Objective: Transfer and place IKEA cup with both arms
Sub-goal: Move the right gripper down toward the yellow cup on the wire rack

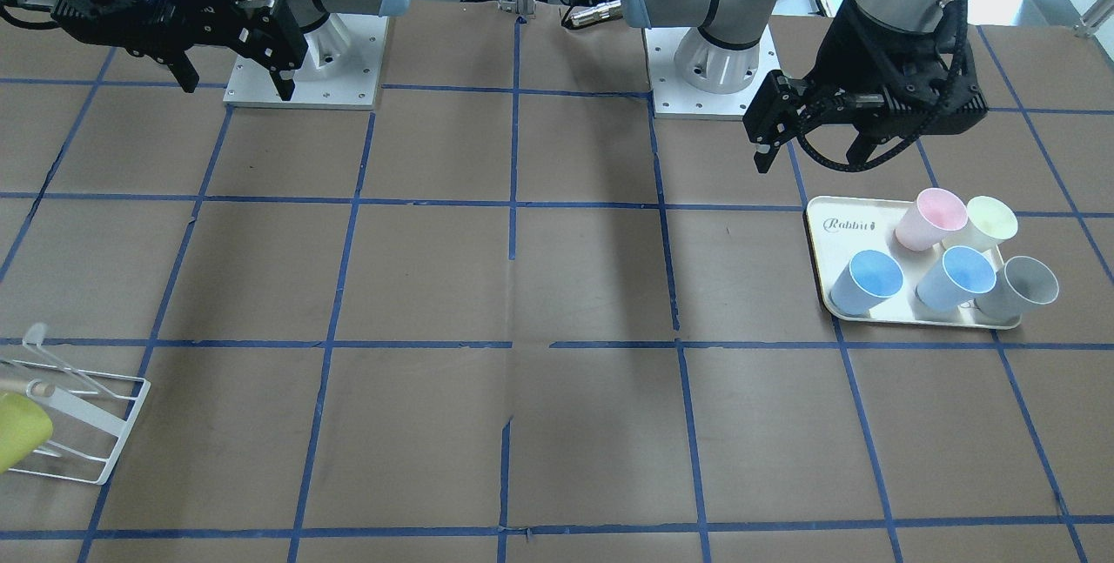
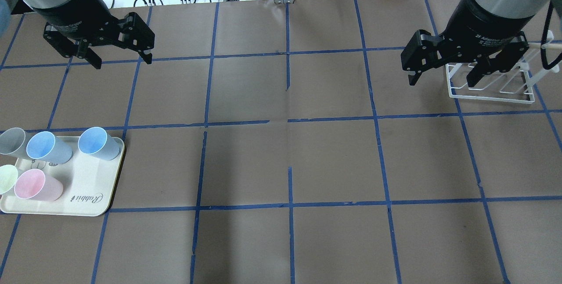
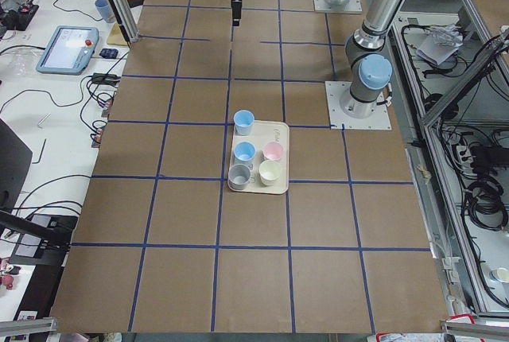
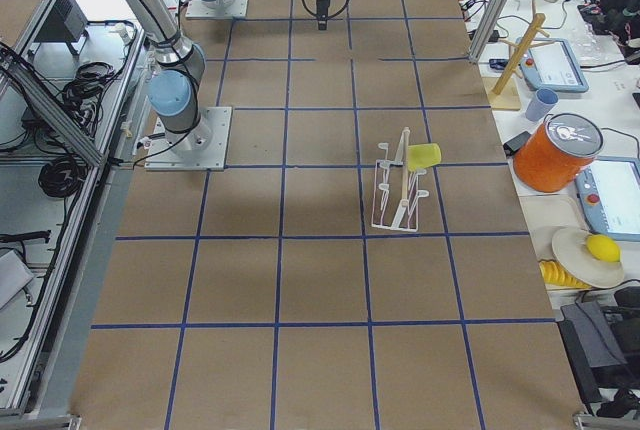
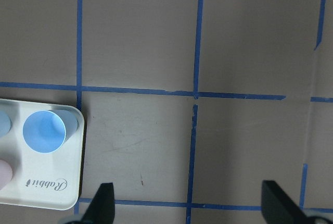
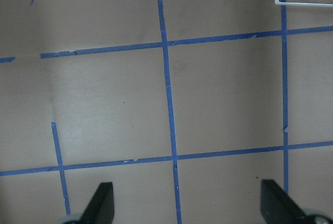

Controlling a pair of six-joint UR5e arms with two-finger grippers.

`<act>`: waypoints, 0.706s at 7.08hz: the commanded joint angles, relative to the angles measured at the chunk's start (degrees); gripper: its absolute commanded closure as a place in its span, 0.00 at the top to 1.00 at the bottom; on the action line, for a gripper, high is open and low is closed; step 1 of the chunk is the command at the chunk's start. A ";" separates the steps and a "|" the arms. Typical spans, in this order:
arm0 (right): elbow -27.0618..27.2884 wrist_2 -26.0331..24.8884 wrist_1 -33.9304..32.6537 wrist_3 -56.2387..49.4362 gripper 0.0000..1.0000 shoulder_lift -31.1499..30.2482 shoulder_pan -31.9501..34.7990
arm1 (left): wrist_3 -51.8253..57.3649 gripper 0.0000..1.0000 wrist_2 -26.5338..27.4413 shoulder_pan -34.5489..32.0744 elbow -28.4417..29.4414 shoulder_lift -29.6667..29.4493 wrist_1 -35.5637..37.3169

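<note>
The yellow IKEA cup (image 1: 19, 434) hangs tilted on a peg of the white wire rack (image 1: 94, 424) at the table's edge. It also shows in the exterior right view (image 4: 424, 157). In the overhead view it is hidden behind my right arm. My right gripper (image 2: 441, 81) is open and empty, hovering high beside the rack (image 2: 491, 91). My left gripper (image 2: 123, 60) is open and empty, above the table beyond the cup tray. Both wrist views show open fingers over the table, the left one with part of the cup tray.
A cream tray (image 2: 88, 189) on my left holds a pink cup (image 2: 37, 186), a pale cream-green cup (image 2: 6, 177), two blue cups (image 2: 99, 142) and a grey cup (image 2: 12, 140). Blue tape lines cross the brown table.
</note>
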 commanded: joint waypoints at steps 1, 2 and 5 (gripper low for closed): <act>0.40 0.30 -0.31 -0.48 1.00 0.44 -0.11 | 0.00 1.00 0.01 0.09 0.12 -0.18 0.00; 0.75 -0.40 -0.05 -0.57 1.00 0.44 -0.11 | 0.00 1.00 0.01 0.09 0.03 -0.18 0.00; 0.76 0.47 0.04 0.13 1.00 0.18 -0.02 | 0.00 1.00 -0.08 0.00 0.29 -0.35 0.00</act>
